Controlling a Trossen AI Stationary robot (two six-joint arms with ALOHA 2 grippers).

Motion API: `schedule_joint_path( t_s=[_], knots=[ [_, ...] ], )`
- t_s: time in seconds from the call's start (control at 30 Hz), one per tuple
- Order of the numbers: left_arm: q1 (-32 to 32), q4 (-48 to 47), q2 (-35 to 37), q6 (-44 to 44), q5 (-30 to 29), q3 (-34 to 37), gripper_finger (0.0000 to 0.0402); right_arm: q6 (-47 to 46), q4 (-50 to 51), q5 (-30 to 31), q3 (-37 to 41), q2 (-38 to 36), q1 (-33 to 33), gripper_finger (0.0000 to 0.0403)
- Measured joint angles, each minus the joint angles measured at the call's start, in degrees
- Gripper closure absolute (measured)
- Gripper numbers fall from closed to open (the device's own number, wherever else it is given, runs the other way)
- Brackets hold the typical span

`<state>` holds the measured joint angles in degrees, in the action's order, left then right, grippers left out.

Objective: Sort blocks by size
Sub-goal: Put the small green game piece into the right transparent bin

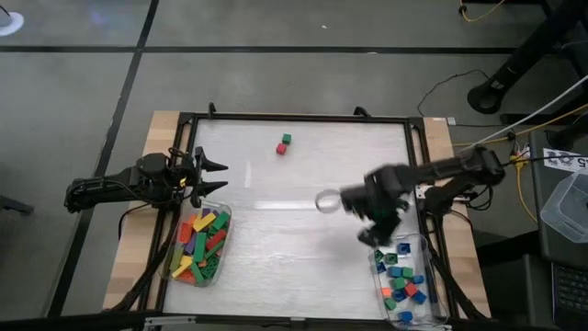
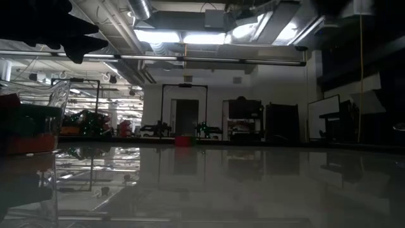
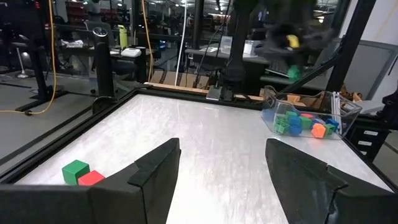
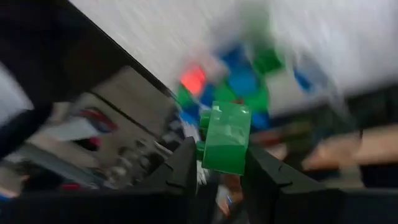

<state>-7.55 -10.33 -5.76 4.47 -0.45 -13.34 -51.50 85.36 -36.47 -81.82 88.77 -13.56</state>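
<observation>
Right gripper point(image 4: 214, 163) is clenched on a small green block point(image 4: 225, 138), pinched between both fingers, block sticking up past the fingertips. In the high view the right gripper point(image 1: 375, 230) hangs near the table's right edge, just at the rim of the right tub point(image 1: 432, 308), which sits at the near right corner. That tub holds short squarish blocks point(image 1: 402, 280) in blue, green, red and orange. Key relation: the tub lies just below and a bit nearward of the held block, so the drop looks like a short move over the rim; judged step is carrying a short block to its bin.

Left gripper point(image 1: 209, 176) waits at the left edge, fingers spread wide, nothing between them, just above the left tub point(image 1: 171, 262) of long blocks point(image 1: 204, 244).

Farther off, a green block point(image 1: 287, 139) and red block point(image 1: 282, 148) touch each other near the table's far edge, middle. Both look short, still unsorted. Left gripper seems a little nearer to them.
</observation>
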Motion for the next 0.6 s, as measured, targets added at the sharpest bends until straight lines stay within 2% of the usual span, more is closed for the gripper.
schedule_joint_path(
  t_s=[0.2, 0.4, 0.53, 0.6],
  knots=[
    [0.0, 0.0, 0.0, 0.0, 0.0, 0.0, 0.0176, -16.4, 0.0, 5.0, 0.0, 0.0, -13.7, 0.0293],
    [0.0, 0.0, 0.0, 0.1, 0.0, 0.0, 0.0176, -32.8, -0.3, 5.9, 0.0, 0.1, -21.5, 0.024],
    [0.0, 0.0, 0.0, 1.1, 0.0, 0.0, 0.0176, -35.1, -0.3, 6.0, 0.0, 0.1, -23.9, 0.0204],
    [0.0, 0.0, 0.0, 1.4, 0.0, 0.0, 0.0176, -35.1, -0.4, 7.9, 0.0, 0.1, -24.0, 0.0193]
  ],
)
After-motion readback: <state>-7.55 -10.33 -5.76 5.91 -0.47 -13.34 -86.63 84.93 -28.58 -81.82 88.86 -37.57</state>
